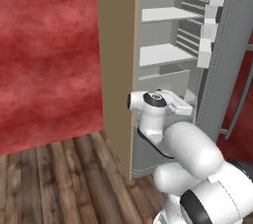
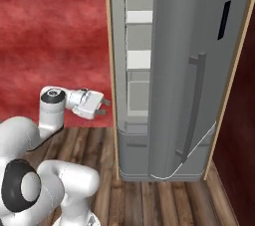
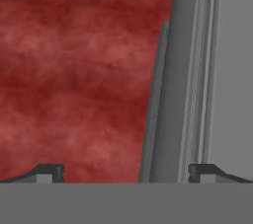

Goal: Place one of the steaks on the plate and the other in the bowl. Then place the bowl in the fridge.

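Your claw [image 2: 105,107] is spread wide with nothing between the tips, reaching level toward the fridge [image 2: 189,70] at about its lower shelves. In the hand view both dark fingertips [image 3: 49,172] stand far apart at the bottom, framing red wall [image 3: 74,70] on one side and the grey edge of the fridge door [image 3: 170,94] on the other. You're carrying nothing, so this looks like either a retreat from the cavity or a line-up on the door.

The fridge is open: from the left base view you look straight in at the pale shelves [image 1: 163,54], and the open door [image 1: 225,70] swings away to the right with its white bins [image 1: 210,25] stacked on the inner face. I can't make out the bowl or either steak from here, so I won't tell you whether the bowl is already inside.

Now watch your edges. The tan wood panel [image 1: 118,70] stands well behind the arm's wrist [image 1: 153,100] in the left base view, and the door edge lies close on the other side. Your free room is behind you, out over the wooden floor [image 2: 74,140] and along the red wall, so I'd judge a straight pull-back the safest exit.
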